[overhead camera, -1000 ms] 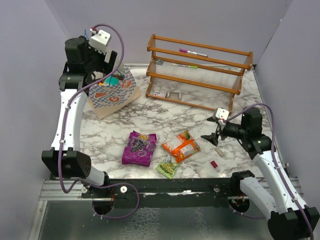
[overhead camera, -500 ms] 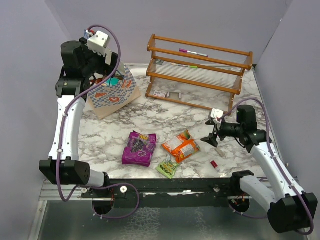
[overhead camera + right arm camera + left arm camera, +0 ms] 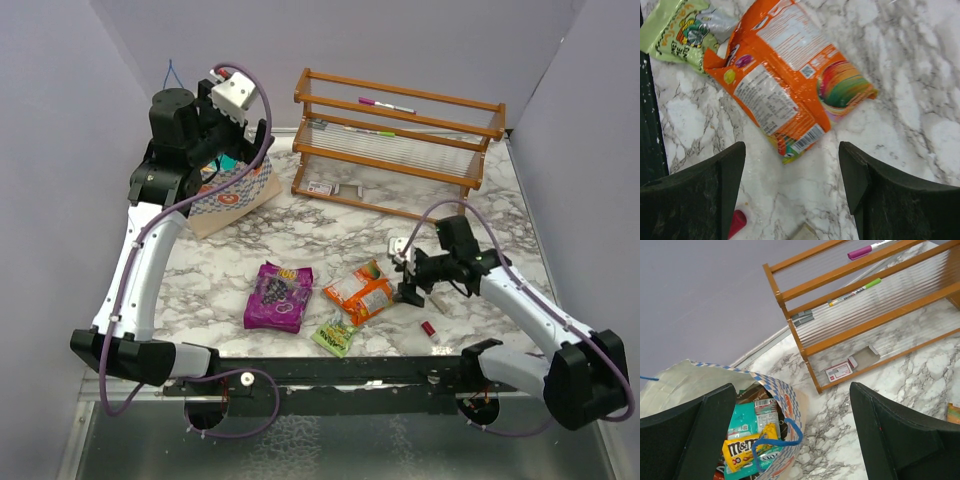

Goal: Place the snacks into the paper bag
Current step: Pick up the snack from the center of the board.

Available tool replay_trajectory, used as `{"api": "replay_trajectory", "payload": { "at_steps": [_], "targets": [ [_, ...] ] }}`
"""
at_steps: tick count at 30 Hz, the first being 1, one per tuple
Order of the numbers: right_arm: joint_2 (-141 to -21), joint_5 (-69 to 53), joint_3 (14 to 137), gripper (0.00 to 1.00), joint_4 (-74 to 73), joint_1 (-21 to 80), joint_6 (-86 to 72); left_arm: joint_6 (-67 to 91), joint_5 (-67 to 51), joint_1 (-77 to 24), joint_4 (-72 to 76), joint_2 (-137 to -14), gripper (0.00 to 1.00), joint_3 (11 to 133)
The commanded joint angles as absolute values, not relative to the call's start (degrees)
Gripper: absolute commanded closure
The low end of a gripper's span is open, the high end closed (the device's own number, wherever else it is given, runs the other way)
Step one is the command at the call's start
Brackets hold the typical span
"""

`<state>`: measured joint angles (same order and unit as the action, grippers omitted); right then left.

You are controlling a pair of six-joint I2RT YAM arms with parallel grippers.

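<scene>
**Q:** Where are the two grippers?

**A:** The right gripper (image 3: 408, 286) hangs right of centre in the overhead view, just beside the orange packet (image 3: 362, 293). Its jaws are spread wide and grip nothing. In its wrist view, the packet's lower end lies between the two dark fingers (image 3: 690, 195). The left gripper (image 3: 790, 387) is at upper left in the overhead view, above the paper bag (image 3: 235, 188). Its jaws are also fully apart and empty.

**Q:** How many snacks lie outside the bag?

**A:** Three, all on the marble table (image 3: 300, 230) near the bottom centre. There is one purple packet (image 3: 279, 297), the orange packet, and one small light-green packet (image 3: 335, 336). The light-green packet lies just beside the orange packet's lower left corner.

**Q:** And inside the bag?

**A:** The left wrist view looks into the one open checked bag at lower left of the frame. One teal packet (image 3: 742, 420), one yellow packet (image 3: 747, 447) and a brown edge can be seen. Anything deeper is hidden.

**Q:** Anything else on the table?

**A:** One wooden rack (image 3: 400, 140) stands at upper centre and holds two markers, one pink marker (image 3: 867, 249) and one green-tipped marker (image 3: 855, 291). One tiny red cylinder (image 3: 428, 328) lies below the right gripper.
</scene>
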<state>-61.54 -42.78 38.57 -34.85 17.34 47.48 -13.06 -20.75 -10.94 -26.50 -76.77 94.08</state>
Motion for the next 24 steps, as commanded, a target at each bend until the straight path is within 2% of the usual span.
{"api": "replay_trajectory", "payload": {
  "at_steps": [1, 11, 24],
  "targets": [
    [-65.9, -34.4, 36.1, 0.26, -32.4, 23.6, 47.7, -14.4, -19.3, -12.8, -28.9, -75.5, 0.01, 97.3],
    [-74.2, -29.1, 35.8, 0.31, -27.5, 29.1, 44.9, -15.3, -21.3, -16.0, -31.5, -75.3, 0.01, 97.9],
    [-76.1, -23.7, 36.8, 0.65, -24.3, 30.5, 42.9, -14.4, -24.8, -18.8, -31.8, -75.2, 0.01, 95.9]
  ]
}}
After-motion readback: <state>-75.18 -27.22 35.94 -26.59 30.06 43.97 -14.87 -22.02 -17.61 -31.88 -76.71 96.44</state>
